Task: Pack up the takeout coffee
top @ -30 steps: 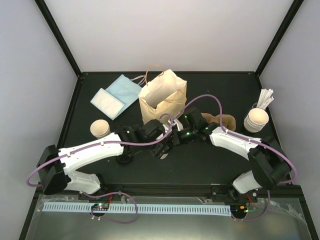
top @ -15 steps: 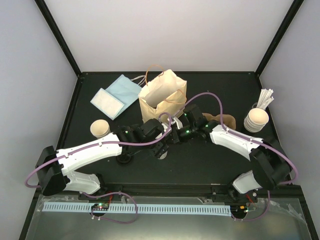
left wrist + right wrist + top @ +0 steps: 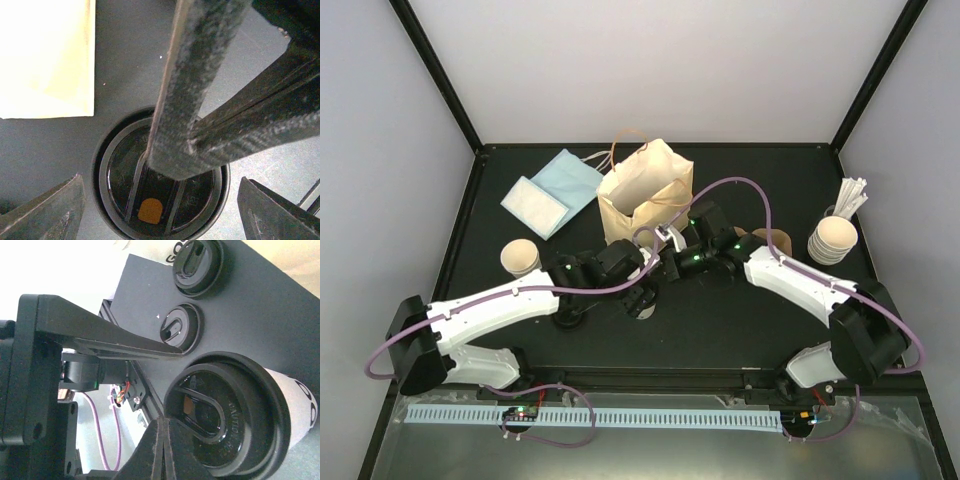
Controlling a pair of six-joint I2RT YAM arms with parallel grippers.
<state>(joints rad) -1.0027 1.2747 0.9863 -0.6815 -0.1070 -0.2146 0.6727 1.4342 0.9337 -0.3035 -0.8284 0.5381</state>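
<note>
A small cream paper cup stands alone at the left, away from both grippers. At mid-table the takeout coffee, a white paper cup with a black lid, stands under both grippers. My left gripper hangs open over it, a finger on either side of the lid. From the right, my right gripper comes in shut, holding nothing. Its joined fingers cross above the lid and its tip is at the lid's rim.
A brown paper bag stands open behind the grippers, with pale blue napkins to its left. A stack of cups with white sticks and a brown carrier sit at the right. Two loose black lids lie near the lidded cup.
The right arm's wrist and forearm have swung a little toward the back and the bag. The left arm has hardly moved. Neither gripper's opening has changed.
</note>
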